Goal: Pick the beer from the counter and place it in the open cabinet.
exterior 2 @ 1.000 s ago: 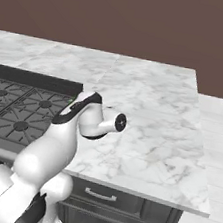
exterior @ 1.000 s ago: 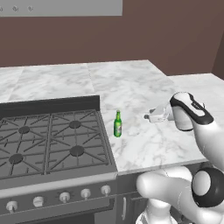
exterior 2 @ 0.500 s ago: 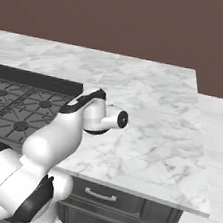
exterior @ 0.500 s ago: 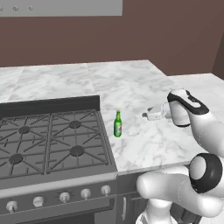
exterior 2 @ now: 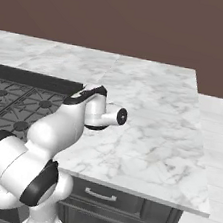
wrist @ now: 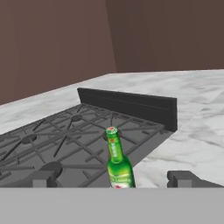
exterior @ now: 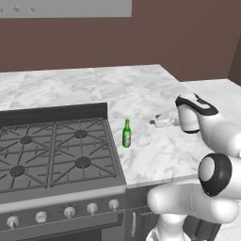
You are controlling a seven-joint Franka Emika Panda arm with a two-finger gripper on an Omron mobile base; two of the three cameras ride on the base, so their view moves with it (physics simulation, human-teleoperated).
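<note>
The beer (exterior: 126,134) is a small green bottle with a gold cap, standing upright on the white marble counter (exterior: 141,89) just right of the stove's edge. My gripper (exterior: 157,123) hovers low over the counter to the bottle's right, pointing at it with a gap between them. In the hand view the beer (wrist: 118,159) stands ahead, centred between my two dark fingertips (wrist: 183,178), and the gripper (wrist: 113,179) is open and holds nothing. The cabinet is below the counter.
A black gas stove (exterior: 52,150) with iron grates and a raised back panel (wrist: 131,104) lies directly left of the bottle. A grey hood (exterior: 66,8) hangs above. The counter (exterior 2: 153,115) stretches right to its edge; a brown wall (exterior: 141,33) stands behind.
The hand has slid a little left along the counter toward the bottle, and the arm's elbow has shifted with it. The bottle has not moved and the jaws stay open.
</note>
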